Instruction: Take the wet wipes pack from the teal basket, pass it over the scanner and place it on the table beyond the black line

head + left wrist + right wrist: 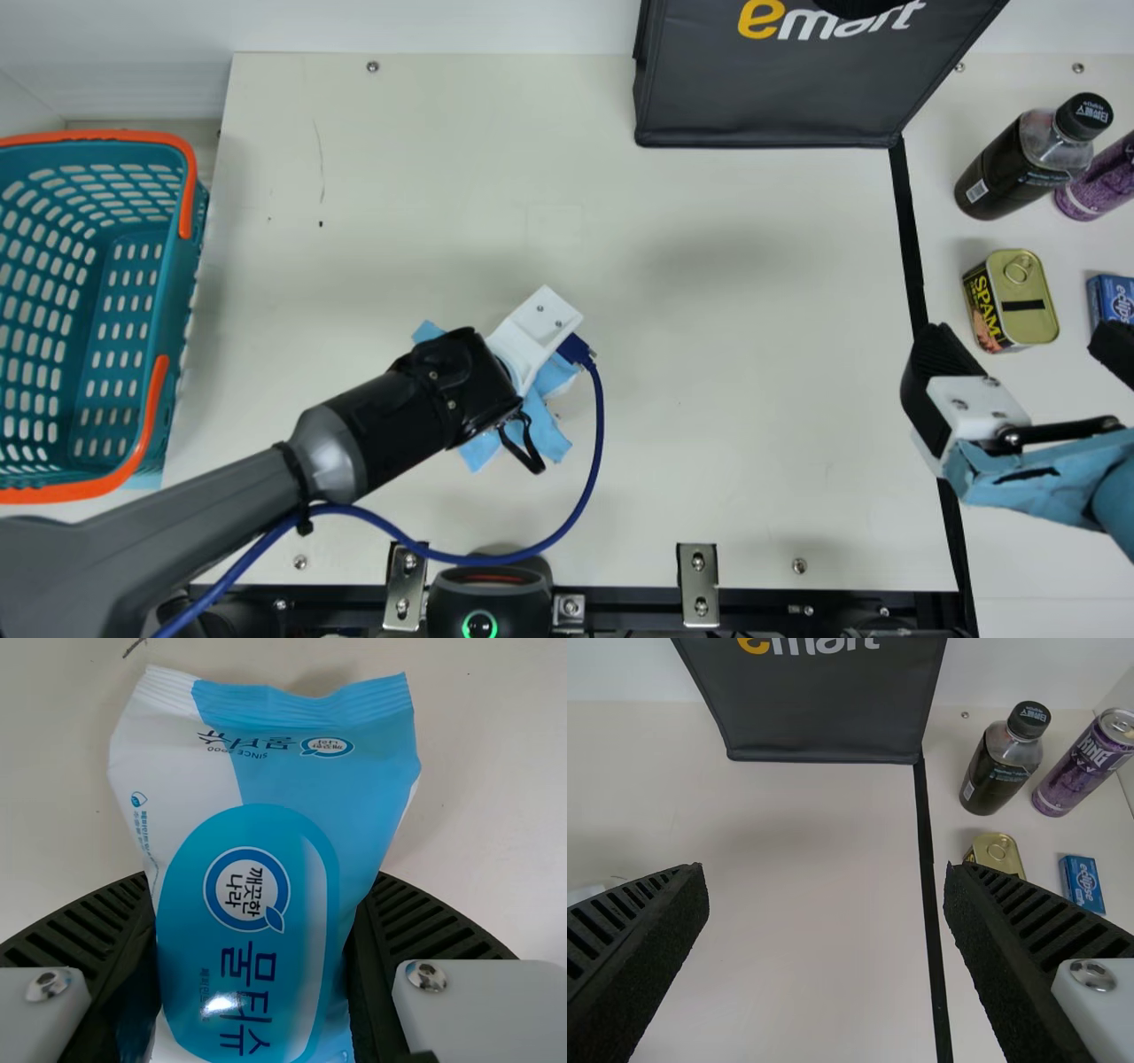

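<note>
Now, left pincer (262, 881): pinching the wet wipes pack (283, 771) by both sides, over the bench (753, 354) between teal basket (177, 266) and black line (908, 230).
Pack wrapper: soft film, so it could buckle or slip under a weak squeeze or fast swing.
Scanner (492, 580): may miss the barcode — I cannot tell which side carries it.
Blue cable (601, 425): loops by the scanner and might snag during the pass.
Right pincer (822, 870): spread, holding nothing; near the line, it could obstruct placing or cause a bump into the tin (1026, 283).
Pack outline: partly hidden beneath the left arm (390, 434) in the main view, one end cut off in the left wrist view — bench contact hard to judge.
</note>
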Robot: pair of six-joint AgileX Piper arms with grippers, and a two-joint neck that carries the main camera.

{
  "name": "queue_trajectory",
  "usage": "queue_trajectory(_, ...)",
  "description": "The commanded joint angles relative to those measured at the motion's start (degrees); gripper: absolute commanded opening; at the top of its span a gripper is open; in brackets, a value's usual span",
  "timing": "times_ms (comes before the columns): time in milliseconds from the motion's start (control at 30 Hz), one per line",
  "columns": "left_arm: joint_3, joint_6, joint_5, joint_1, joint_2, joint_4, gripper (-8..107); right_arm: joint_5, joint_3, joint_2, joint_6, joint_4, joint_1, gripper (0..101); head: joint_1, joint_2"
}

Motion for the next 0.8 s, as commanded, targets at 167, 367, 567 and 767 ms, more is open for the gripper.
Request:
queue_trajectory(167,0.92,-0.53,-1.60,0.13,-1.93,1.08,-8,0.00,0.00,0.00,0.00,0.00,0.00,95,-1.66,0.00)
queue_trajectory(367,1.06,-0.60,-2.66,0.22,-3.71,1.42,-8,0.00,0.00,0.00,0.00,0.00,0.00,95,-1.66,0.00)
queue_trajectory(567,1.13,-0.20,-3.53,0.33,-4.89,1.15,-8,0.00,0.00,0.00,0.00,0.00,0.00,95,-1.66,0.00)
queue_trajectory(767,1.49,0.15,-4.93,0.37,-5.16,0.78,-8,0.00,0.00,0.00,0.00,0.00,0.00,95,-1.66,0.00)
